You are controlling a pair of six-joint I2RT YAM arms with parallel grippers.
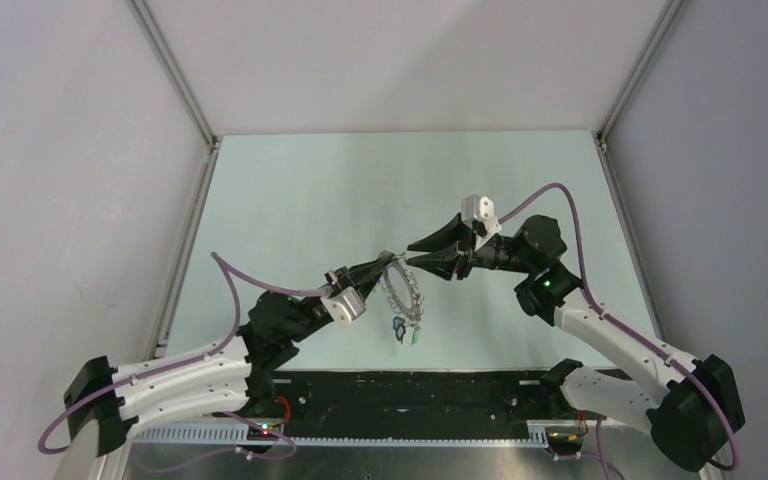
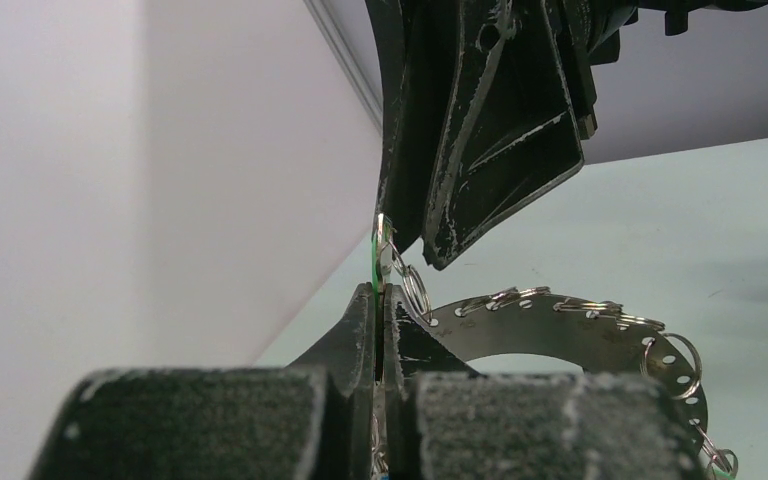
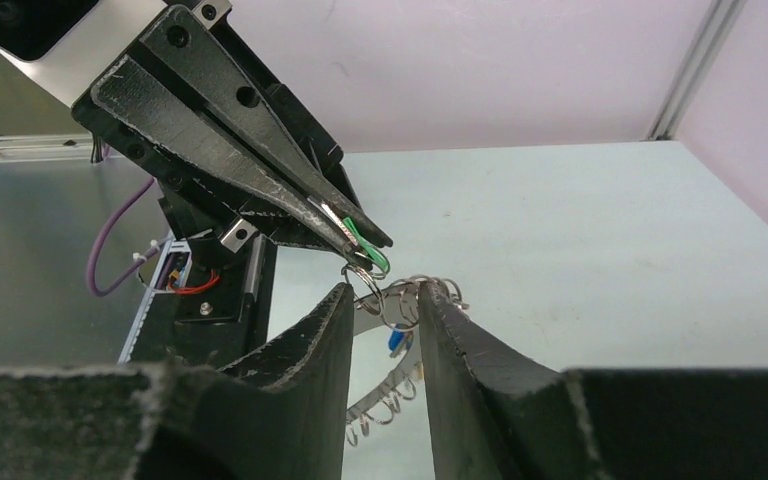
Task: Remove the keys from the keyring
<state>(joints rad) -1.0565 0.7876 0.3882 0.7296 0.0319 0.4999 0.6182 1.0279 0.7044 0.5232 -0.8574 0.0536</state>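
- Above the middle of the table [image 1: 310, 200], the whole bunch hangs in the air between the two hands.
- Left hand [image 1: 380, 265] is clamped fully shut on a thin green-edged key [image 2: 379, 250], and everything dangles from that one pinch.
- Right hand [image 1: 410, 254] comes in from the right, jaws partly open, straddling the top of the bunch. I cannot tell whether the pads touch metal.
- The keyring [image 2: 560, 325] is a wide, flat, perforated band. It looks stiff and thin, so its face suits a flat pinch.
- More keys [image 1: 401, 328], blue and green heads, hang at the near bottom. They look light and likely to swing if jolted.
- The small split rings [image 3: 400, 300] between the right jaws look springy, slick and fiddly. I'd hold the key's flat head and not the wire.
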